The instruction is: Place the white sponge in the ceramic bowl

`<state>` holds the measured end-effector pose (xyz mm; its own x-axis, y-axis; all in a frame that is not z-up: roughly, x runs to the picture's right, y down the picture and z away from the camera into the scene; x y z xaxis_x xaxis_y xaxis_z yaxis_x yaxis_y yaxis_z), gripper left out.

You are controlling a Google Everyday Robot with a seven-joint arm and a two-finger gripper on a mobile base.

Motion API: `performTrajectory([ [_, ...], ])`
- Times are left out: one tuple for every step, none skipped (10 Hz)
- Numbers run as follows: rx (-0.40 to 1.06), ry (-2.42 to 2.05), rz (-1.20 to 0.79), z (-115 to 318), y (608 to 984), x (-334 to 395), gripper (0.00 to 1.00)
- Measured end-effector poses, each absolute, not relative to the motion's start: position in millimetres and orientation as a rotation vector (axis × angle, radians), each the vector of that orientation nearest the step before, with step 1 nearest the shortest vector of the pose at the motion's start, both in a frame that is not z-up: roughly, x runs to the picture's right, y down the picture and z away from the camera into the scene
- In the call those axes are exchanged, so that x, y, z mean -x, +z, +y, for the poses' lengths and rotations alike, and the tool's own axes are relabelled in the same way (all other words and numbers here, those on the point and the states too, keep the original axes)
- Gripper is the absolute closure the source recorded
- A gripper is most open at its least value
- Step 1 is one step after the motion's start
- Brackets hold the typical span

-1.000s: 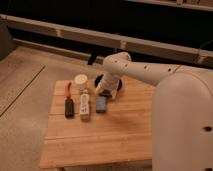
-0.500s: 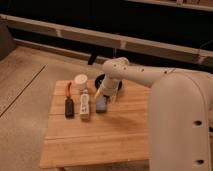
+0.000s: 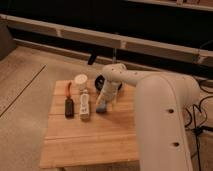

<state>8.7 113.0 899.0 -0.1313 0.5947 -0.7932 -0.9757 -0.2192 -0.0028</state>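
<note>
While the claw [image 3: 105, 101] hovers at the blue sponge [image 3: 101, 108], open tabletop [image 3: 90, 141] spreads frontward.

Arm: bulky white-shelled arm [image 3: 160, 112], rising at lower right, reaching leftward.
Wrist: rounded white wrist joint [image 3: 114, 75], bent downward.
Gripper: white two-finger gripper [image 3: 105, 99], hanging below the wrist joint, pointed down, mid-view.

No text can be read anywhere, and the end effector [image 3: 105, 99] hangs at the blue sponge [image 3: 101, 108].
</note>
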Motion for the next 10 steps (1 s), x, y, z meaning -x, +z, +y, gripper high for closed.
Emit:
performTrajectory([
  [0.815,1.642,0.644,109.7,907.1,-8.8,0.35],
  [0.817,1.631,0.635,106.4,914.9,-6.8,0.35],
  [0.824,1.614,0.616,103.8,922.1,-1.7,0.35],
  [0.832,1.602,0.602,102.7,926.6,2.0,0.35],
  [0.842,1.594,0.593,103.1,929.1,5.1,0.36],
  [0.864,1.575,0.577,105.5,930.9,9.7,0.45],
  [0.877,1.561,0.568,106.6,930.9,12.0,0.53],
  [0.887,1.549,0.557,107.4,931.3,13.4,0.65],
  [0.895,1.544,0.547,107.1,931.0,15.3,0.77],
  [0.892,1.540,0.536,105.6,931.2,14.0,0.89],
])
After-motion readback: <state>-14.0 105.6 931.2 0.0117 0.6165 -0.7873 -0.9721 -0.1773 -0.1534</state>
